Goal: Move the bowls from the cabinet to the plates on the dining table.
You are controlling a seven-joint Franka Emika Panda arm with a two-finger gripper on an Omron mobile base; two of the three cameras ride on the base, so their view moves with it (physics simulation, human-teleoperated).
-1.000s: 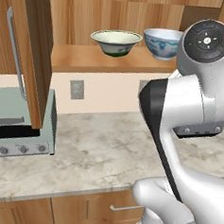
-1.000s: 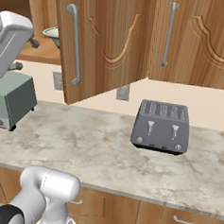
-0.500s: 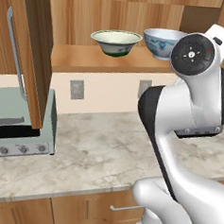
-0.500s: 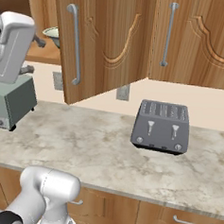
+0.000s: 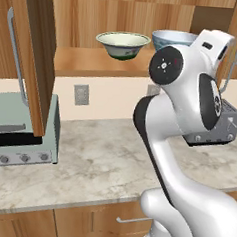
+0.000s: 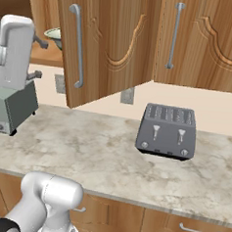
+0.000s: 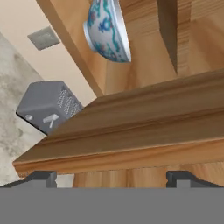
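Since a second ago we have swung the arm's upper joints lower and to the left, while both bowls have kept their places on the shelf.

In the left base view, the cream bowl with the green band (image 5: pixel 122 44) stands back from the front edge of the cabinet shelf, and the blue-patterned bowl (image 5: pixel 172 40) sits just beside it, partly behind our arm. The toaster oven (image 5: pixel 19 133) rests at the left end of the table (image 5: pixel 102 164).

In the right base view, the open cabinet door (image 6: pixel 103 43) hides most of the shelf; the toaster (image 6: pixel 168 131) stands near the table's back edge.

In the hand view, the end effector (image 7: pixel 111 177) has its tips set wide apart with nothing between them, the patterned bowl well ahead.

We judge nothing delivered yet: both bowls remain to be carried.
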